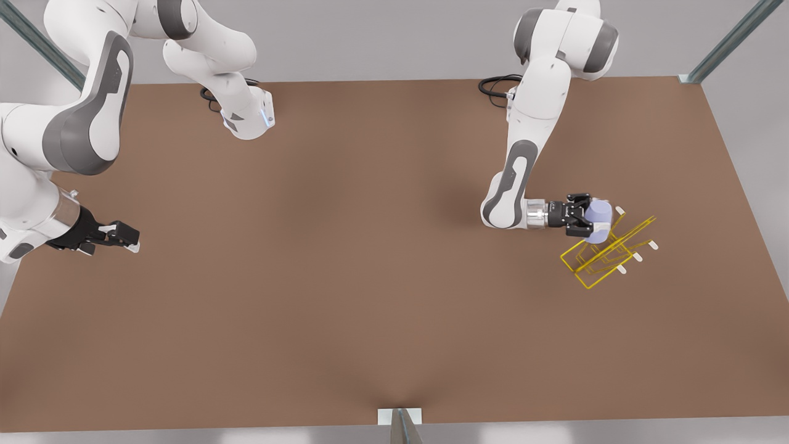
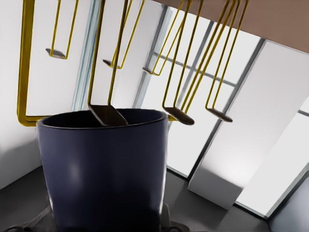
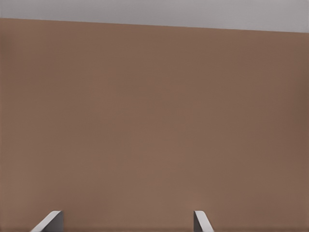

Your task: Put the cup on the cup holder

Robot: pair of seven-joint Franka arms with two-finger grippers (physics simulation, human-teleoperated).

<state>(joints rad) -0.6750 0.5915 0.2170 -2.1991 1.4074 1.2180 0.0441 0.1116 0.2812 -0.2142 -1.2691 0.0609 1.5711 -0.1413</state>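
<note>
1. Across the front view spreads the brown tabletop (image 1: 345,296), carrying the cup holder toward its 3 o'clock edge.
2. At about 9 o'clock on that tabletop the right gripper (image 1: 130,238) waits above bare brown surface, well apart from the task's things; its fingers (image 3: 49,221) are spread apart with nothing between them.
3. At about 3 o'clock the left gripper (image 1: 593,219) reaches sideways toward the front view's right, its fingers clenched on the cup.
4. The cup holder (image 1: 607,254), a rack of thin bright-yellow wire with white-tipped prongs, stands at 5 o'clock of that gripper.
5. The cup (image 1: 598,219), lavender-blue, is upside down in the grasp at the rack's 11 o'clock corner, above the tabletop. In the left wrist view one prong tip sits at its rim (image 2: 104,118); whether it touches, I cannot tell.
</note>
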